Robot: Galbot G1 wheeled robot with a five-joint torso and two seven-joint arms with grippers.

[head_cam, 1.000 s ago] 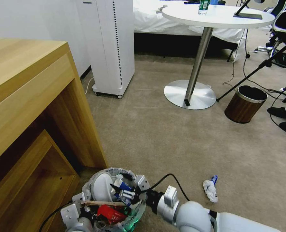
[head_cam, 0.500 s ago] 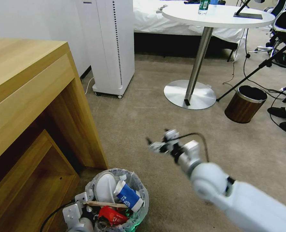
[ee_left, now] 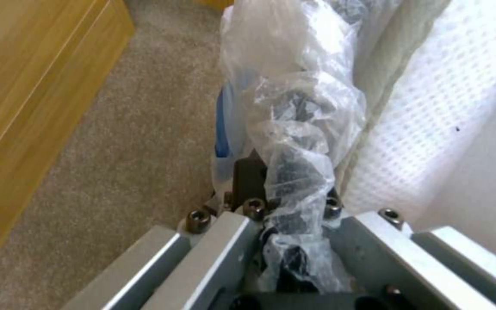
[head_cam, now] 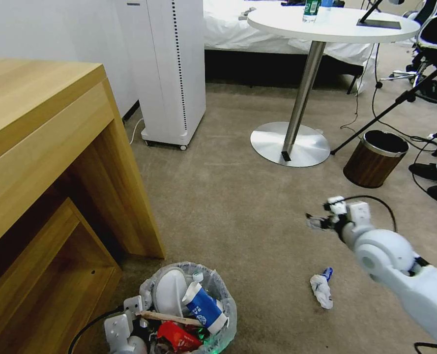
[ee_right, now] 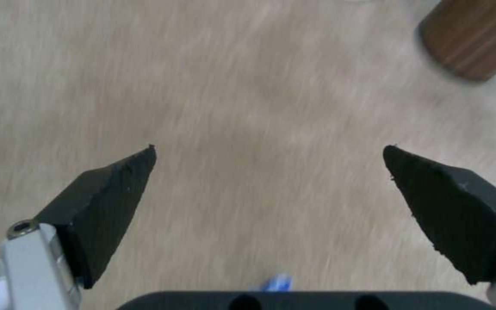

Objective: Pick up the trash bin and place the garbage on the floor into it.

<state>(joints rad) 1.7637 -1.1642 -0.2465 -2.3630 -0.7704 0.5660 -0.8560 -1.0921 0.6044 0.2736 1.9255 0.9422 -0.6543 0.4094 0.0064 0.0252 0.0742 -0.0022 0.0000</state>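
item: right tool (head_cam: 310, 222), jaws wide and empty, swung away from the trash bin (head_cam: 189, 307) since the carton drop, now farther out than the crumpled wrapper (head_cam: 321, 288) left on the floor (head_cam: 238, 206); left tool (ee_left: 294, 215) clamped on the bin's bag-lined rim.

Wooden desk (head_cam: 41, 142), white round table (head_cam: 326, 24), brown bin (head_cam: 373, 160).

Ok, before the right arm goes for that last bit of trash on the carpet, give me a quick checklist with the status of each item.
1. Right gripper open and empty: ok.
2. Crumpled wrapper lying free on the floor, nothing on it: ok.
3. Right gripper above the wrapper: not ok, it hangs farther out.
4. Left gripper shut on the trash bin rim: ok.
5. Room left in the bin: cannot tell, it looks nearly full.
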